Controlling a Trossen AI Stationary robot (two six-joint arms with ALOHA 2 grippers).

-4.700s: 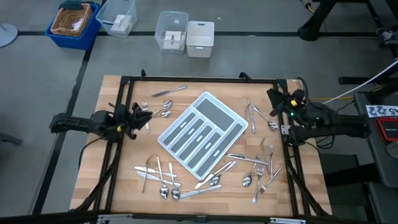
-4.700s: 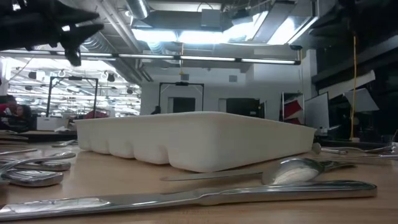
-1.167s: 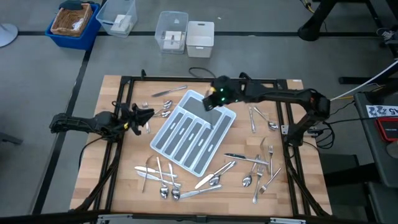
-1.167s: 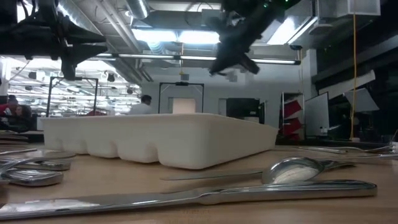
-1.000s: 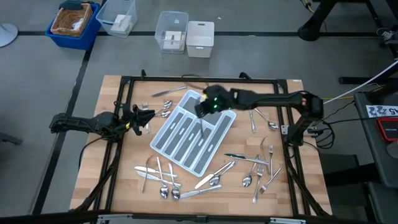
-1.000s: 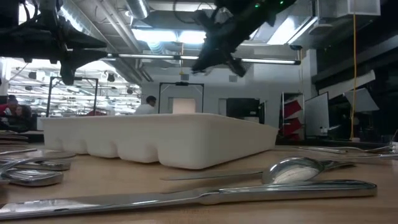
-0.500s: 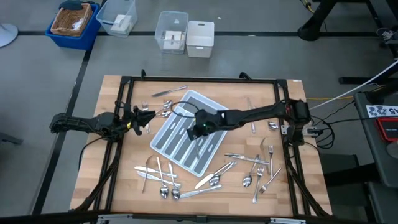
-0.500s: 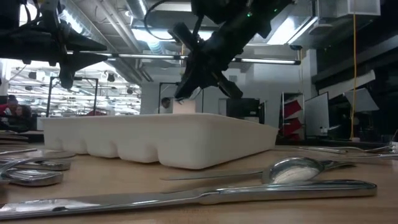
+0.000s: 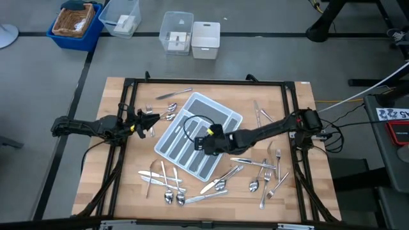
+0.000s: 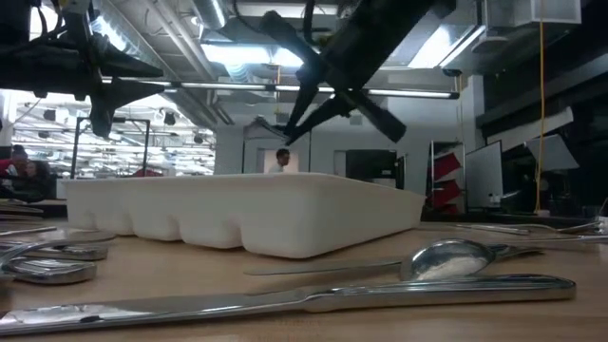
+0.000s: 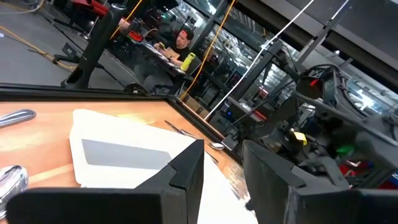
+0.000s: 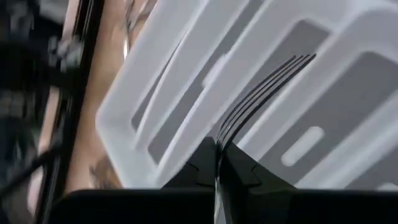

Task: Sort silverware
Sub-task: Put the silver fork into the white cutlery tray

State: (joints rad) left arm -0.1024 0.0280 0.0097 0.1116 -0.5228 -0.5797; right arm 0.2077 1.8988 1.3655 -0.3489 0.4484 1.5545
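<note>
The light grey cutlery tray (image 9: 225,117) lies slantwise in the middle of the table; in the low view it shows as a white box (image 10: 247,214). Silverware lies loose around it: near left (image 9: 163,179), near right (image 9: 263,171), right (image 9: 261,119) and far left (image 9: 174,94). My right gripper (image 9: 209,142) hangs over the tray's middle, slanting down, shut on a fork (image 12: 267,87) whose tines point out over the long compartments (image 12: 155,81). My left gripper (image 9: 151,120) waits open and level at the table's left edge, nothing between its fingers (image 11: 186,171). My right gripper pinches the fork between its two fingers (image 12: 199,163), just behind the tines at the neck (image 12: 219,144). The fingers lie along the fork and hide its handle. The tined end sticks out ahead, slanting down, clear above the tray.
A black frame (image 9: 204,82) borders the wooden table. Beyond the far edge, on the floor, stand clear plastic boxes (image 9: 176,33) and a blue bin (image 9: 75,25). People sit in the room behind (image 11: 180,42).
My right gripper, shut on the fork, has swung in from the table's right edge toward the table's near edge and sunk. It now hangs over the tray's middle. Its wrist has rolled on the way. The tray has shifted a little to the left.
</note>
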